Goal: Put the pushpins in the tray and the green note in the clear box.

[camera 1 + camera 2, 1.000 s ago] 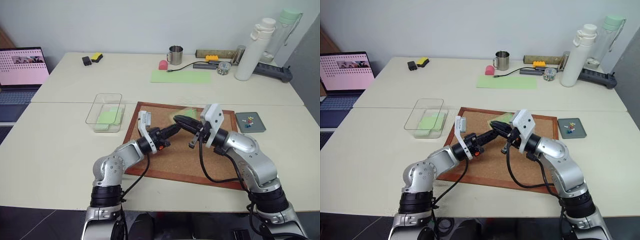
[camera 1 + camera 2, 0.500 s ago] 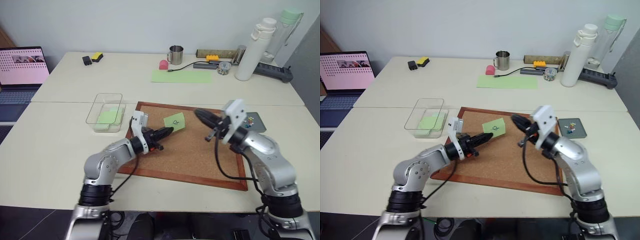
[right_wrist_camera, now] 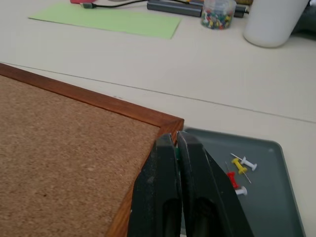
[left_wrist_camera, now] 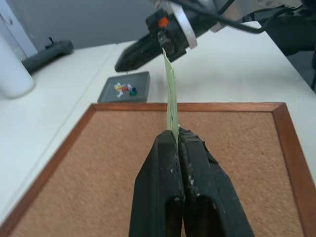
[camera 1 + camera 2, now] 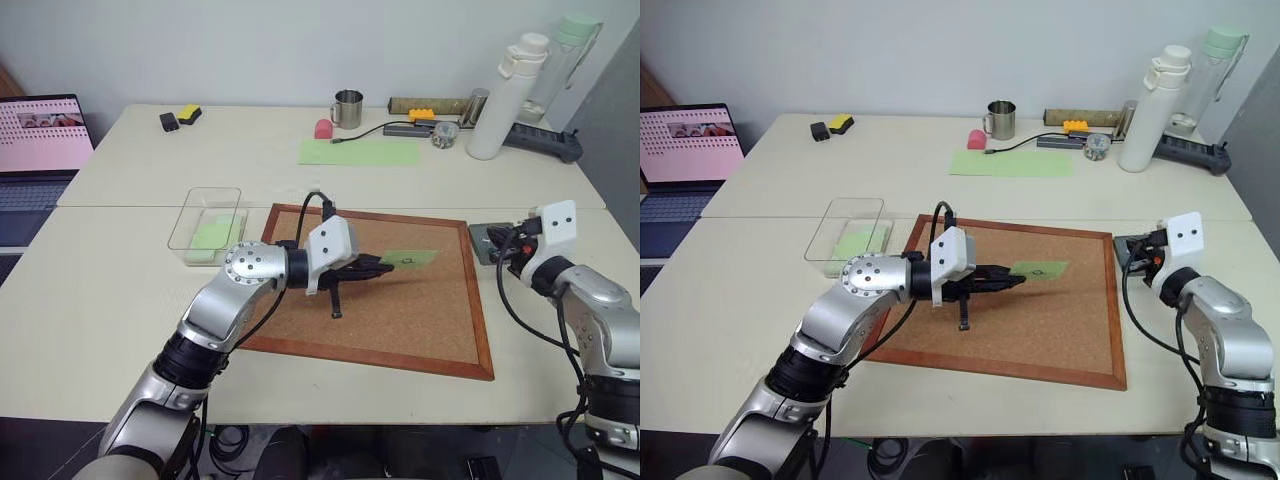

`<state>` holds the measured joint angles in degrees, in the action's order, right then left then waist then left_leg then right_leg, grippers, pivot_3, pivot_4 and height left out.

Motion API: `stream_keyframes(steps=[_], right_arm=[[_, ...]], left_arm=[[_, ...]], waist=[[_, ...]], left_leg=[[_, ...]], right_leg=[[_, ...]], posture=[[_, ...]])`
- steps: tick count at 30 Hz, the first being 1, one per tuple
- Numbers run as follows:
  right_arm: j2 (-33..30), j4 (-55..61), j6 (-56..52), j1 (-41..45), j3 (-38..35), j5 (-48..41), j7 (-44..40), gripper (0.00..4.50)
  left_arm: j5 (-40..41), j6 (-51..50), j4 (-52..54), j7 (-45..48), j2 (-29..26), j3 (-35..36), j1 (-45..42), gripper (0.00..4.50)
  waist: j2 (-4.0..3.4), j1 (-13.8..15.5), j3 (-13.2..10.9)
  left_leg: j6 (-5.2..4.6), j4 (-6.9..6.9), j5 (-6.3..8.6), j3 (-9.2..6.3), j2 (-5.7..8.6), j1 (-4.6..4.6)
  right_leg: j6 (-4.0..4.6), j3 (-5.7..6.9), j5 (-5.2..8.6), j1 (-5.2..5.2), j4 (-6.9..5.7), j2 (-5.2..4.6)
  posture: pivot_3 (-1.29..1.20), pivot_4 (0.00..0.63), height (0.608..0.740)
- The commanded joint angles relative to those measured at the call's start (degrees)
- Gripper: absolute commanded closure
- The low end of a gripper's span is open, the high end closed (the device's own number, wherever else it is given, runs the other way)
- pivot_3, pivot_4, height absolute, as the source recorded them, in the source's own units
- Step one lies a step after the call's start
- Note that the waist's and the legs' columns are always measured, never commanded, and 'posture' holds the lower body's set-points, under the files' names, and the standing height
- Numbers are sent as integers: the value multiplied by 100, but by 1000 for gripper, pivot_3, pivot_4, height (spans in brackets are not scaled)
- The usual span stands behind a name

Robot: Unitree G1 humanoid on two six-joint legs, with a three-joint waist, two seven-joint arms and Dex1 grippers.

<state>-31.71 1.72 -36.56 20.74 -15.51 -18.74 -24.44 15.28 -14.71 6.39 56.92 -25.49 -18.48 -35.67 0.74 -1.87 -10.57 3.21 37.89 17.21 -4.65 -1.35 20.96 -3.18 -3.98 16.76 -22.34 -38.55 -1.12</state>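
The green note (image 5: 411, 258) with its black scribble hangs above the cork board (image 5: 400, 315), pinched at one edge by my shut left gripper (image 5: 386, 266). In the left wrist view the note (image 4: 171, 94) stands edge-on out of the closed fingertips (image 4: 170, 143). My right gripper (image 5: 498, 247) hovers shut over the dark grey tray (image 3: 269, 207), with a sliver of a green pushpin (image 3: 176, 154) between its fingers. Several pushpins (image 3: 239, 171) lie in the tray. The clear box (image 5: 206, 224) sits left of the board.
An unmarked green slip (image 5: 213, 235) lies inside the clear box. At the back of the table are a long pale green sheet (image 5: 358, 152), a metal mug (image 5: 347, 108), a jar of pins (image 5: 444, 134), a white bottle (image 5: 497, 100) and a power strip (image 5: 545, 143). A laptop (image 5: 40, 130) stands far left.
My right gripper has swung right, away from the note, to over the tray. My left gripper has risen and rolled, carrying the note with it.
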Motion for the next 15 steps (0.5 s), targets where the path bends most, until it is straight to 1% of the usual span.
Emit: stream_keyframes(steps=[1,2,3,4,5,6,7,11,15], right_arm=[[-166,-623,294,289,-254,14,-41,4500],[-182,-853,374,362,-265,22,-71,4500],[-191,-1042,432,429,-274,14,-106,4275],[-207,-1228,506,496,-262,23,-140,3935],[-222,-1346,563,538,-244,31,-176,3829],[-238,-1433,609,568,-226,38,-200,3508],[-252,-1486,641,582,-213,41,-219,3368],[-304,-1777,791,655,-191,93,-306,2463],[-327,-1898,905,681,-179,160,-336,1773]], left_arm=[[-136,271,-106,86,102,-44,-90,4473],[-161,306,-125,99,121,-50,-70,4473],[-177,330,-132,112,133,-56,-48,4491],[-193,346,-133,121,142,-58,-24,4500],[-203,353,-130,135,146,-57,-6,4500],[-216,360,-128,142,146,-55,4,4500],[-215,352,-107,150,137,-42,19,4500],[-232,323,-70,149,114,-15,44,4500],[-237,273,-4,128,116,-7,56,4500]], waist=[[0,1,0],[0,2,0],[1,1,0],[0,2,0],[0,2,0],[0,1,0],[0,1,-1],[0,2,-1],[0,1,-1]], left_leg=[[0,0,0,1,0,0],[0,0,0,0,0,1],[0,0,0,0,0,1],[0,-1,0,0,-1,2],[0,-1,0,0,-1,2],[-1,-1,0,0,-2,2],[-1,-1,0,1,-2,2],[-1,0,0,2,-2,2],[0,0,0,2,-2,2]], right_leg=[[0,0,0,0,1,0],[0,1,0,0,1,0],[0,2,0,0,2,0],[0,2,0,0,2,0],[0,2,0,0,2,0],[0,3,0,-1,2,0],[0,2,0,-1,2,0],[0,1,0,0,1,0],[0,1,0,0,1,0]], posture=[[0,150,740],[0,150,740],[0,150,740],[0,150,740],[0,150,740],[0,150,740],[0,150,740],[0,150,740],[0,150,740]])
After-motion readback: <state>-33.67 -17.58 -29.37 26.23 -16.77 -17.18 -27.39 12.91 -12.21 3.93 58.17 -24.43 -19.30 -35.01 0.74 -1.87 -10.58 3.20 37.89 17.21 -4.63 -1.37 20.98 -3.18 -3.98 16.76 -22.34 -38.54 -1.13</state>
